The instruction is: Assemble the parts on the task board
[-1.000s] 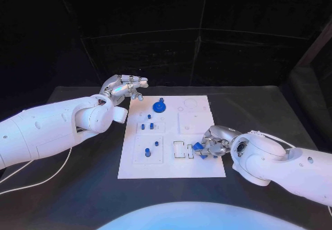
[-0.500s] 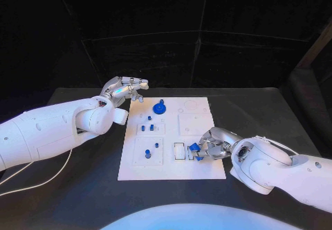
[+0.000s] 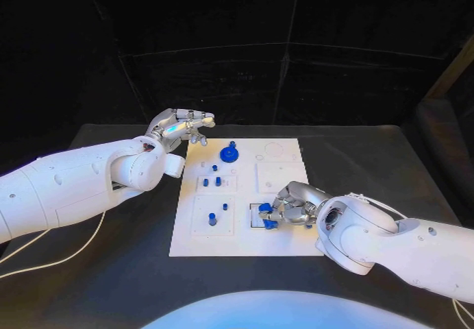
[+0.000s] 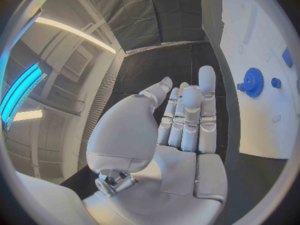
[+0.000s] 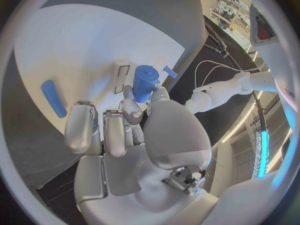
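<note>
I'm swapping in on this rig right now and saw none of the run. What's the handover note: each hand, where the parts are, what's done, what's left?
Right hand: pinches a blue cylindrical part over the near right of the task board, by the dark-outlined rectangular slot.
Left hand: holds nothing, fingers apart, off the board's far left corner.
On the board: blue gear at the far end; small blue pegs in the left recesses, two more nearer.
Done: those pieces look placed, though seating can't be confirmed.
Left: seat the held part; the right-hand recesses look unfilled.
</note>
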Available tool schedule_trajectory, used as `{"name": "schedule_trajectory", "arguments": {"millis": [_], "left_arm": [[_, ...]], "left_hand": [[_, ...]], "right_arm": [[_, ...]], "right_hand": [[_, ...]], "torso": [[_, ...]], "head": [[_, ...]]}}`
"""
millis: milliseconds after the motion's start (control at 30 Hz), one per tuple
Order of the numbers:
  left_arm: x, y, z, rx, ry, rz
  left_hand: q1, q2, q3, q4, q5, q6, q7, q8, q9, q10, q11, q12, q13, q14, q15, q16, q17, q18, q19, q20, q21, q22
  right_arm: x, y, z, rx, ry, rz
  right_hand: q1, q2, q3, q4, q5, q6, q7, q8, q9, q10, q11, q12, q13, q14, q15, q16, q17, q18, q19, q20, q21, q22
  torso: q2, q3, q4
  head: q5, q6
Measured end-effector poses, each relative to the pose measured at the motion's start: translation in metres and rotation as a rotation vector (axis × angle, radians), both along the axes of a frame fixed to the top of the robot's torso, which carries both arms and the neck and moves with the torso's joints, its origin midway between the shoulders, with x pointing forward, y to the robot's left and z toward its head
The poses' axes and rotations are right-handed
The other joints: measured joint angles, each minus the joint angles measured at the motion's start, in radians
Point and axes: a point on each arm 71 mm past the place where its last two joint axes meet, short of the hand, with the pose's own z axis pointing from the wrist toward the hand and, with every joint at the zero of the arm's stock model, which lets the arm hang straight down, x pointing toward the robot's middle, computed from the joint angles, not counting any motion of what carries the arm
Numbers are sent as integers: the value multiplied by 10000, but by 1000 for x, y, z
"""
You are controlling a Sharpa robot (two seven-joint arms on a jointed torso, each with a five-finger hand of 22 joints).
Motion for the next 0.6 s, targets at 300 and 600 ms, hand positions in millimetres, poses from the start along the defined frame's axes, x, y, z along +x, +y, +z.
{"name": "schedule_trajectory", "arguments": {"millis": [300, 600], "left_arm": [[0, -1, 0, -10, 7, -31], [0, -2, 0, -17, 13, -53]], "left_hand": [[0, 0, 0, 0, 0, 0, 0, 0, 0, 0, 0, 0, -1, 0, 0, 0, 1, 0, 0, 0, 0, 1], [0, 0, 0, 0, 0, 0, 0, 0, 0, 0, 0, 0, -1, 0, 0, 0, 1, 0, 0, 0, 0, 2]], "right_arm": [[4, 9, -4, -210, 114, 102], [6, 17, -5, -398, 86, 205]], "right_hand": [[-180, 160, -103, -34, -186, 145, -102, 131, 134, 143, -69, 111, 178, 4, -25, 0, 65, 2, -1, -74, 0, 15], [-278, 195, -266, -15, -462, 272, -227, 189, 210, 180, -106, 117, 198, -33, -61, 0, 80, 1, 35, -110, 0, 40]], "torso": [[0, 1, 3], [-2, 2, -12]], "head": [[38, 5], [67, -3]]}}
